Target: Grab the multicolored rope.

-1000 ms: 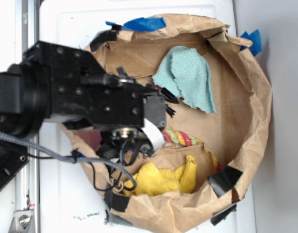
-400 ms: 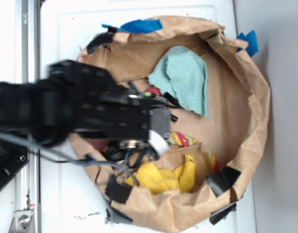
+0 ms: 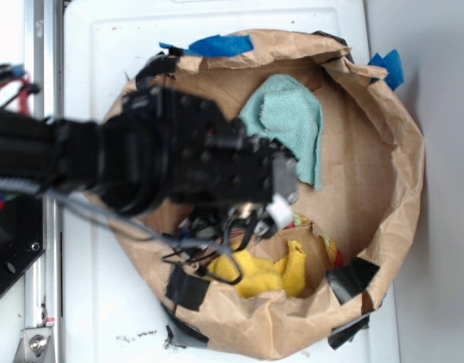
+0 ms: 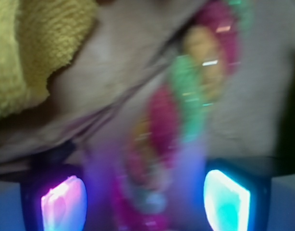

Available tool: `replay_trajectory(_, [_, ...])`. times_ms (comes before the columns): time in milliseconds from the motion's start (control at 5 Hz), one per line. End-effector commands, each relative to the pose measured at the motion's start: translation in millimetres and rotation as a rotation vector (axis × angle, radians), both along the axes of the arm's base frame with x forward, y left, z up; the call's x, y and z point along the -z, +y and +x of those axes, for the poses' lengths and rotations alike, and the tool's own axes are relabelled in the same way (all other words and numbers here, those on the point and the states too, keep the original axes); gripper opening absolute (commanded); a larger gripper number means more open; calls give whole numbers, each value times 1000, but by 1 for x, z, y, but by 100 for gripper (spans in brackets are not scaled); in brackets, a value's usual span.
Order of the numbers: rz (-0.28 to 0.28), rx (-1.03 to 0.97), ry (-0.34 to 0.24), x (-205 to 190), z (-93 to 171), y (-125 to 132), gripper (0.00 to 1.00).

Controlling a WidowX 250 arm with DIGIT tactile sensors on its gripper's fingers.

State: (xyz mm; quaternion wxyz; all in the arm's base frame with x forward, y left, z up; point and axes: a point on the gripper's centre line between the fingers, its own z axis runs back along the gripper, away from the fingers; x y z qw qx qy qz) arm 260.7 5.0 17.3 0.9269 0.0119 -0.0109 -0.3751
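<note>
Inside the crumpled brown paper bag (image 3: 383,151), whose rolled rim forms a wide basin on the white counter (image 3: 103,318), the black robot arm (image 3: 141,162) reaches in from the left and covers much of the bag's floor. At its tip the claw (image 3: 281,212) hangs low over the centre of the bag, just above the multicoloured twisted cotton rope (image 3: 300,220), of which only a small red and yellow end shows past the arm in the exterior view.

Wrist view, blurred: the rope (image 4: 186,120), with red, green and yellow strands, runs from the upper right down toward the lower centre and passes between the two fingers of the claw (image 4: 145,199). Both fingertips (image 4: 227,199), glowing pink on the left and cyan on the right, stand apart on either side of the rope; the claw is spread, and contact with the rope cannot be judged through the blur.

A yellow fluffy cloth (image 3: 266,276) lies bunched against the lower wall of the bag, near the rope; it fills the upper left corner of the wrist view (image 4: 27,48). A teal woven cloth (image 3: 292,121) lies in the upper part of the bag, partly under the arm. Strips of blue tape (image 3: 217,45) and black tape (image 3: 349,276) patch the rim.
</note>
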Motion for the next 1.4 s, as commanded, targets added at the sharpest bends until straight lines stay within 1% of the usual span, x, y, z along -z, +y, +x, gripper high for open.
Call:
replay_trajectory(0, [-12,-35,-48,-8,-1,-7,0])
replay_trajectory(200, [-12,-64,-48,-13,-2,-5,0])
replay_trajectory(600, [-42,-161,-41,-35,-4,4,0])
replay_trajectory(800, [-172,-246,-7,-66,8,19,0])
replay_trajectory(1000, [-237,-418,35,-109,4,16,0])
replay_trajectory(1200, [-229,-501,66,-126,5,8,0])
